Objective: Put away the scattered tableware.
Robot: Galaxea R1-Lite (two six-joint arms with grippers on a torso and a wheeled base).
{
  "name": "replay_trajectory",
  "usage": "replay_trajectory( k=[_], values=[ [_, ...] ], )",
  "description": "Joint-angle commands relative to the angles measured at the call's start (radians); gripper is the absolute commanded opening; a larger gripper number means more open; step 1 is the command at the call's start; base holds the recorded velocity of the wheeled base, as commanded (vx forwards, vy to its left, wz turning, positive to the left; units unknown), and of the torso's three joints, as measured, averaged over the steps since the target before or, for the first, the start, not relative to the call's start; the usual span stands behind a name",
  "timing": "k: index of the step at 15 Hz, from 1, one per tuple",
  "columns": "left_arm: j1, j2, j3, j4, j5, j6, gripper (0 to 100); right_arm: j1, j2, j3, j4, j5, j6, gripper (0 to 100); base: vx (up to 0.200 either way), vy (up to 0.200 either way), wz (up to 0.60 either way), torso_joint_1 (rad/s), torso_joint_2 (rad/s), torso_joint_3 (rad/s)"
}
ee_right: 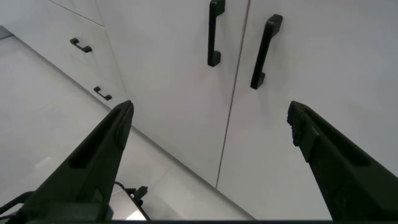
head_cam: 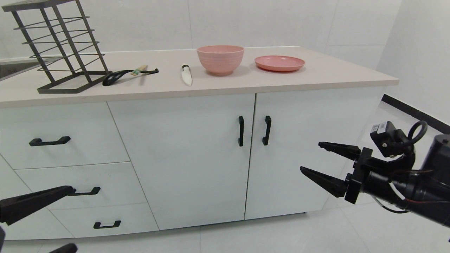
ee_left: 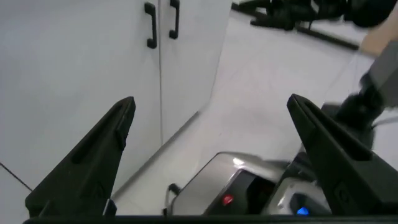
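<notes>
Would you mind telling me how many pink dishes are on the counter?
2: a bowl near the middle of the counter, and a plate to the bowl's right. None looks hidden.

A kitchen: a beige tabletop (head_cam: 316,75) tops white cabinets (head_cam: 182,158) with drawers (head_cam: 63,154) and black handles (head_cam: 240,131), white tiled walls (head_cam: 263,21) behind, a sink (head_cam: 14,69) at one end, a wire rack (head_cam: 63,45), a pink bowl (head_cam: 220,59) and plate (head_cam: 279,63).
</notes>
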Motion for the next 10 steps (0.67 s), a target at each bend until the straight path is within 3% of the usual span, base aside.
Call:
replay_trajectory(
  k=[1,2,3,4,5,8,10],
  values=[
    [-0.090,0.162,0.026,-0.013,0.003,0.184,100,0.017,0.031,-0.015,-0.001,0.000,0.000,100,0.000,0.000,0.00,0.000,0.00,0.000],
    [-0.102,0.208,0.030,-0.014,0.003,0.277,100,0.030,0.039,-0.021,-0.002,0.000,0.000,100,0.000,0.000,0.00,0.000,0.00,0.000],
    [-0.147,0.300,0.013,-0.033,0.003,0.394,100,0.044,0.056,-0.035,-0.002,0.002,0.000,100,0.000,0.000,0.00,0.000,0.00,0.000],
    [-0.177,0.344,0.001,-0.059,0.005,0.431,100,0.049,0.066,-0.040,-0.002,0.009,0.000,100,0.000,0.000,0.00,0.000,0.00,0.000],
    [-0.228,0.450,-0.030,-0.149,0.003,0.463,100,0.055,0.094,-0.046,-0.028,0.058,-0.003,100,0.000,0.000,0.00,0.000,0.00,0.000],
    [-0.360,0.653,-0.109,-0.366,-0.007,0.454,100,0.053,0.175,-0.051,-0.116,0.080,-0.003,100,0.000,0.000,0.00,0.000,0.00,0.000],
    [-0.440,0.743,-0.165,-0.435,-0.009,0.403,100,0.052,0.208,-0.075,-0.131,0.080,-0.012,100,0.000,0.000,0.00,0.000,0.00,0.000]
  ],
)
